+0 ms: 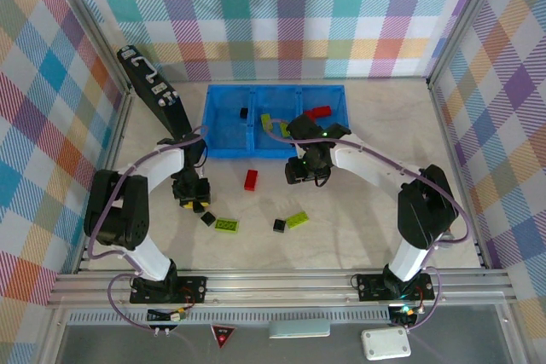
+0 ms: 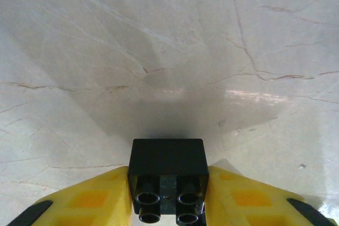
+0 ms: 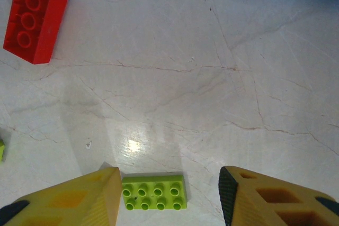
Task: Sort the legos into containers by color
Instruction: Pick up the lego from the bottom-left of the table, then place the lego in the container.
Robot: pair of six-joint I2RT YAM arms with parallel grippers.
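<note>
sorting is partly done: the blue bin (image 1: 223, 134) holds a black lego (image 1: 244, 112) on the left, a lime green lego (image 1: 266, 119) in the middle and a red lego (image 1: 320, 112) on the right, while several loose bricks (image 1: 251, 179) lie on the table (image 1: 358, 210) in front of it. the left gripper (image 2: 167, 178) is clamped on a small black brick (image 2: 167, 157), its studs facing the wrist camera. the right gripper (image 3: 169, 178) has its fingers apart, high above the table.

A pale marbled worktop (image 1: 384, 125) sits enclosed left, right and far by pastel checked walls (image 1: 281, 6), evenly lit.
</note>
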